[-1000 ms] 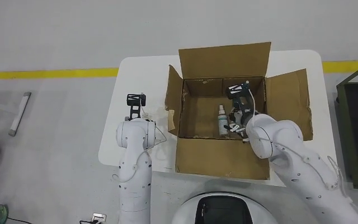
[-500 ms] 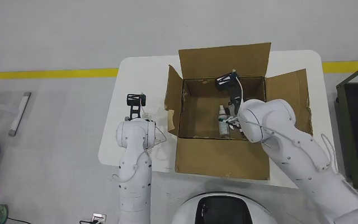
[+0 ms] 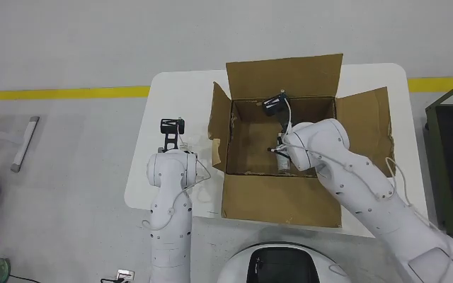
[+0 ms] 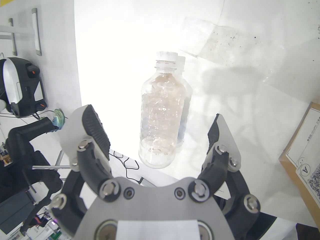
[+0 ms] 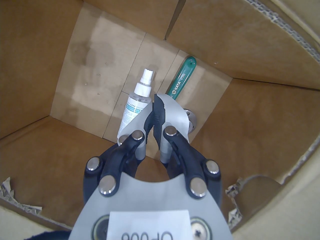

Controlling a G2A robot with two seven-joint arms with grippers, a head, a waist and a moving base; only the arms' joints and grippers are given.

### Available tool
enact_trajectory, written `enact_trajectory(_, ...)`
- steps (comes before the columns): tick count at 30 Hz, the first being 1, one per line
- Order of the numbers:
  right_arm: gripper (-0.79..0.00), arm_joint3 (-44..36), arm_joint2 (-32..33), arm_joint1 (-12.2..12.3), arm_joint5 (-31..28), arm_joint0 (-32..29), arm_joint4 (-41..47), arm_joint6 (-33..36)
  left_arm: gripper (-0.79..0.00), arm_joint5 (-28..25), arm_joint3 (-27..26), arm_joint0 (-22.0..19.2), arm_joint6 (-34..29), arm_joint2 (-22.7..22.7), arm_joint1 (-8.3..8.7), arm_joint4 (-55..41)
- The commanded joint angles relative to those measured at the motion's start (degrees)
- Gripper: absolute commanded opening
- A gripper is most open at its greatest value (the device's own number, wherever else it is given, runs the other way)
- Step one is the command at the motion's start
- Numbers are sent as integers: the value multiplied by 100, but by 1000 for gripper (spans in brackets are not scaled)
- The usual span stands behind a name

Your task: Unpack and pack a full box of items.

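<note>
Right gripper (image 5: 156,106) inside the cardboard box (image 5: 37,51), fingers pressed together on nothing, just above a spray bottle (image 5: 138,103) and a green-handled tool (image 5: 182,79) (both lie on the box floor). Left gripper (image 4: 152,116) outside the box, spread wide either side of a clear plastic bottle (image 4: 162,96) on the worktop (image 4: 150,13), not touching it.

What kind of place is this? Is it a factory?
Probably a warehouse floor or a robot test lab. The bare grey floor has a yellow line painted across it, and a white table holds an open cardboard box for packing.
</note>
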Motion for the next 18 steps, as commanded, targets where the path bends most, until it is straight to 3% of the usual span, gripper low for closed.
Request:
enact_trajectory(1,-785,-12,50,0,11,-96,42,-171,0,0,0,0,0,0,0,0)
enact_trajectory(6,-785,-58,-178,-59,146,-290,-264,-235,0,0,0,0,0,0,0,0)
enact_trajectory(7,-533,-17,-249,-86,220,-285,-311,-244,0,0,0,0,0,0,0,0)
enact_trajectory(8,-489,9,-291,-105,264,-282,-329,-264,0,0,0,0,0,0,0,0)
enact_trajectory(14,-394,575,-407,-284,452,-207,-299,-452,0,0,0,0,0,0,0,0)
enact_trajectory(15,-311,658,-414,-306,464,-187,-348,-464,0,0,0,0,0,0,0,0)
enact_trajectory(18,-336,868,-341,-372,493,-152,-328,-493,0,0,0,0,0,0,0,0)
